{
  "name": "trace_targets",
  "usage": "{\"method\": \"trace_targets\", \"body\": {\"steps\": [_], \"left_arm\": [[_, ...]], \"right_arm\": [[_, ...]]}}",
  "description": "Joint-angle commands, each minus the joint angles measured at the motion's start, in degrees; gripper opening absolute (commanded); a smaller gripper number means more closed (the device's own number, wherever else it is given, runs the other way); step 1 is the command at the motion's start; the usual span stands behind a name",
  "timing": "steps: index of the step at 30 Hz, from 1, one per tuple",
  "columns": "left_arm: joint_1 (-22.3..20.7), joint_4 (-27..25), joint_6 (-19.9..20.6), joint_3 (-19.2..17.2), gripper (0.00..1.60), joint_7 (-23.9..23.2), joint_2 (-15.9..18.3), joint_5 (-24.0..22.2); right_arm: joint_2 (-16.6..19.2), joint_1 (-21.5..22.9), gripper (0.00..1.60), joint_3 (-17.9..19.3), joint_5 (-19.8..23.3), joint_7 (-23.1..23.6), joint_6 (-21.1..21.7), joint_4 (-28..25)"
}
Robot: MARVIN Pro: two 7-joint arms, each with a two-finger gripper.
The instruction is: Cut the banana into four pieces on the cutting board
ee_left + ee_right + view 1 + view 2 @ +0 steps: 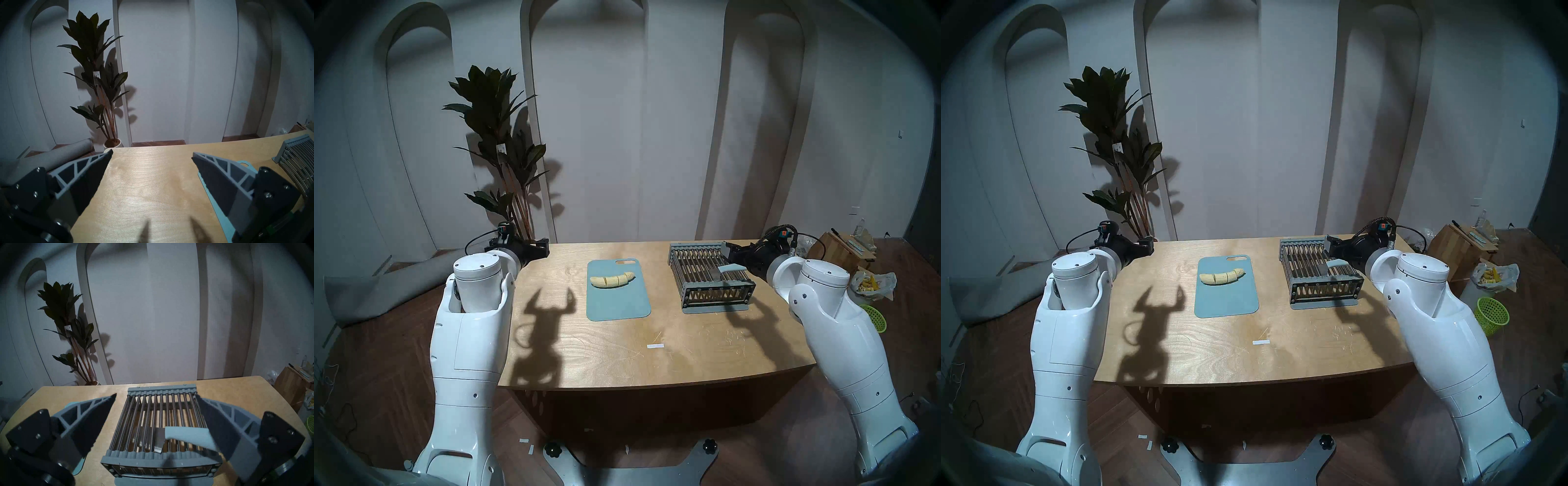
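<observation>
Wrapping up: banana (612, 279) lies cut on your cutting board (618, 294), knife (176, 436) racked, both grippers spread and empty — just retreat

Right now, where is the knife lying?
In the right wrist view the knife lies across the bars of the grey rack, near its front edge, right of the cutting board, between the open right gripper's fingers.

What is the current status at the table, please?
Left pincer and right pincer open, empty. Banana lies cut in pieces on cutting board. Knife rests on rack. Nothing in the way.
</observation>
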Motion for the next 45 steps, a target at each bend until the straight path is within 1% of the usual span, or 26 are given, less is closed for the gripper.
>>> {"method": "trace_targets", "body": {"steps": [1, 3, 4, 5, 8, 9, 10, 11, 16, 18, 19, 20, 21, 22, 25, 26, 27, 28, 30, 32, 34, 38, 40, 42, 44, 45], "left_arm": [[-0.29, -1.92, -0.16, -0.24, 1.60, 0.04, 0.19, -0.01], [-0.17, -2.12, -0.10, -0.30, 1.60, 0.08, 0.11, -0.14], [-0.13, -2.12, -0.23, -0.42, 1.60, 0.09, -0.08, -0.35], [0.01, -2.24, -0.36, -0.44, 1.60, 0.11, -0.18, -0.44], [1.02, -3.65, -1.59, 0.00, 1.60, -0.69, 0.29, -0.51], [1.28, -4.16, -1.89, 0.13, 1.60, -0.75, 0.46, -0.42], [1.24, -4.12, -1.83, 0.12, 1.60, -0.71, 0.44, -0.45], [1.28, -4.14, -1.87, 0.10, 1.60, -0.74, 0.44, -0.46], [1.40, -4.16, -1.91, 0.05, 1.60, -0.91, 0.51, -0.58], [1.45, -4.21, -1.96, 0.05, 1.60, -0.95, 0.54, -0.59], [1.54, -4.28, -2.05, 0.04, 1.60, -1.03, 0.61, -0.62], [1.54, -4.28, -2.05, 0.04, 1.60, -1.03, 0.61, -0.62], [1.63, -4.38, -2.16, 0.05, 1.60, -1.09, 0.65, -0.61], [1.71, -4.45, -2.28, 0.05, 1.60, -1.17, 0.71, -0.62], [1.82, -4.54, -2.43, 0.04, 1.60, -1.25, 0.76, -0.61], [1.88, -4.59, -2.53, 0.04, 1.60, -1.30, 0.79, -0.62], [1.88, -4.59, -2.53, 0.04, 1.60, -1.30, 0.79, -0.62], [1.93, -4.62, -2.61, 0.03, 1.60, -1.35, 0.83, -0.62], [1.94, -4.63, -2.64, 0.03, 1.60, -1.37, 0.83, -0.62], [2.02, -4.69, -2.78, 0.03, 1.60, -1.42, 0.87, -0.62], [2.04, -4.70, -2.82, 0.03, 1.60, -1.43, 0.88, -0.62], [2.13, -4.76, -3.03, 0.02, 1.60, -1.46, 0.90, -0.60], [2.16, -4.78, -3.09, 0.03, 1.60, -1.45, 0.90, -0.60], [2.22, -4.82, -3.23, 0.03, 1.60, -1.44, 0.90, -0.58], [2.23, -4.82, -3.27, 0.03, 1.60, -1.43, 0.89, -0.57], [2.24, -4.83, -3.29, 0.03, 1.60, -1.43, 0.90, -0.57]], "right_arm": [[-0.32, 0.08, 1.60, 0.35, -1.18, 0.13, -2.91, -1.74], [-0.70, 0.35, 1.60, -0.63, -2.93, 1.09, -6.45, -0.31], [-1.10, 0.32, 1.60, -0.73, -5.77, 1.94, -6.77, -0.71], [-1.34, 0.15, 1.60, -0.85, -6.76, 1.78, -7.30, -1.17], [-1.23, -0.68, 1.60, -0.59, -8.81, 1.13, -9.54, -4.46], [-0.86, -1.09, 1.60, -0.71, -9.55, 1.08, -11.34, -5.27], [-0.99, -1.32, 1.60, -0.26, -10.35, 0.99, -11.45, -6.42], [-0.81, -1.68, 1.60, -0.10, -10.93, 1.13, -12.50, -7.21], [2.18, -3.71, 1.60, -0.88, -18.93, 1.43, -16.88, -11.02], [2.32, -4.51, 1.60, -0.89, -20.01, 1.25, -17.53, -11.61], [3.58, -6.76, 1.60, -1.30, -24.00, 0.38, -19.64, -12.81], [3.58, -6.76, 1.60, -1.30, -24.00, 0.38, -19.64, -12.81], [3.01, -8.14, 1.60, -0.99, -25.08, -0.26, -20.08, -13.23], [3.09, -9.58, 1.60, -1.37, -27.98, -1.20, -21.69, -12.97], [2.53, -11.20, 1.60, -1.74, -29.99, -2.46, -23.90, -12.35], [2.46, -13.09, 1.60, -2.15, -32.78, -5.02, -26.23, -11.37], [2.46, -13.09, 1.60, -2.15, -32.78, -5.02, -26.23, -11.37], [1.96, -14.66, 1.60, -1.86, -34.61, -7.05, -27.49, -10.35], [1.85, -13.94, 1.60, -2.21, -35.20, -7.50, -27.46, -9.30], [1.38, -17.27, 1.60, -0.16, -36.77, -10.93, -31.18, -8.61], [1.01, -16.87, 1.60, 0.09, -36.92, -11.28, -30.91, -8.12], [0.39, -20.76, 1.60, 3.51, -37.84, -14.55, -35.16, -8.99], [0.53, -21.79, 1.60, 4.26, -38.30, -15.04, -36.34, -9.12], [0.06, -23.59, 1.60, 5.11, -39.03, -15.81, -40.04, -8.68], [-0.24, -23.93, 1.60, 5.33, -39.29, -15.83, -39.52, -8.83], [-0.03, -24.52, 1.60, 5.29, -39.83, -15.85, -40.89, -8.55]]}}
